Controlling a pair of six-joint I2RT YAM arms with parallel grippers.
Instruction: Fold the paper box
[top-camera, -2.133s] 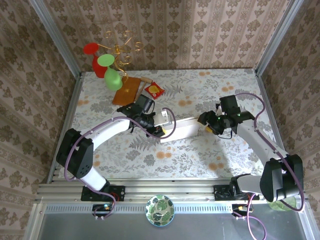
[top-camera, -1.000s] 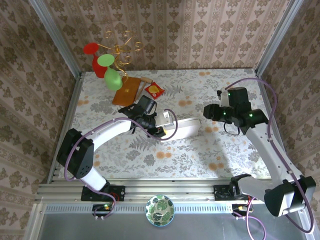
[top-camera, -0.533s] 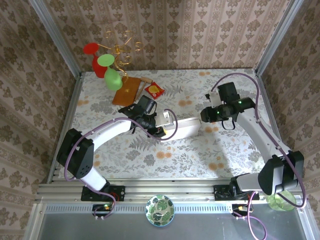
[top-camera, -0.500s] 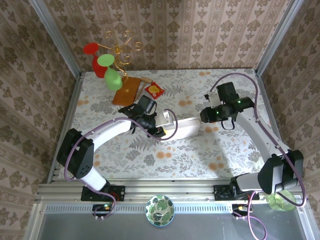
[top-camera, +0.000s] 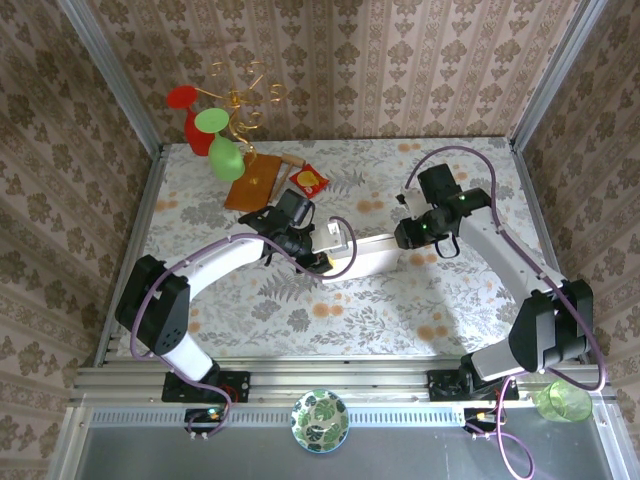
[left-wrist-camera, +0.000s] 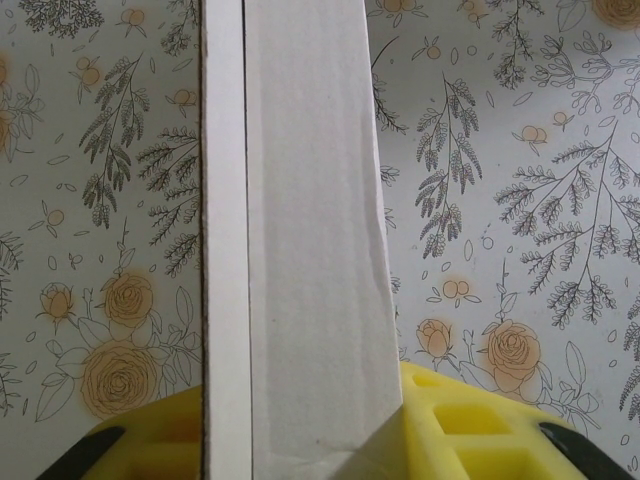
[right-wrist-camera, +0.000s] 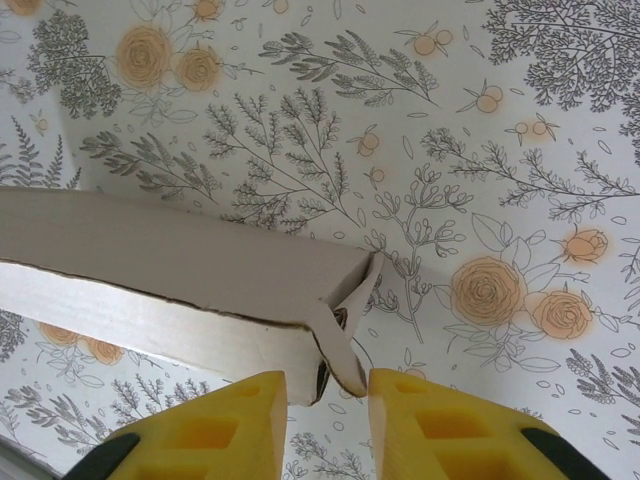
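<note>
The paper box (top-camera: 368, 256) is an off-white cardboard strip lying across the middle of the flowered table. My left gripper (top-camera: 326, 262) is shut on its left end. In the left wrist view the box (left-wrist-camera: 300, 220) runs straight up from between my yellow fingers (left-wrist-camera: 470, 435). My right gripper (top-camera: 404, 238) is at the box's right end. In the right wrist view that end's corner and its loose flap (right-wrist-camera: 345, 350) sit between the two yellow fingers (right-wrist-camera: 235, 425). The fingers are still open and do not grip them yet.
A brown wooden board (top-camera: 255, 182) and a red packet (top-camera: 309, 180) lie at the back left, beside a wire ornament with red and green pieces (top-camera: 215, 130). A patterned bowl (top-camera: 319, 420) and a green cup (top-camera: 560, 400) sit below the table's near rail.
My right arm has turned its wrist at the box's right end, and its jaws have narrowed around the corner flap. The left arm and the box have stayed put.
</note>
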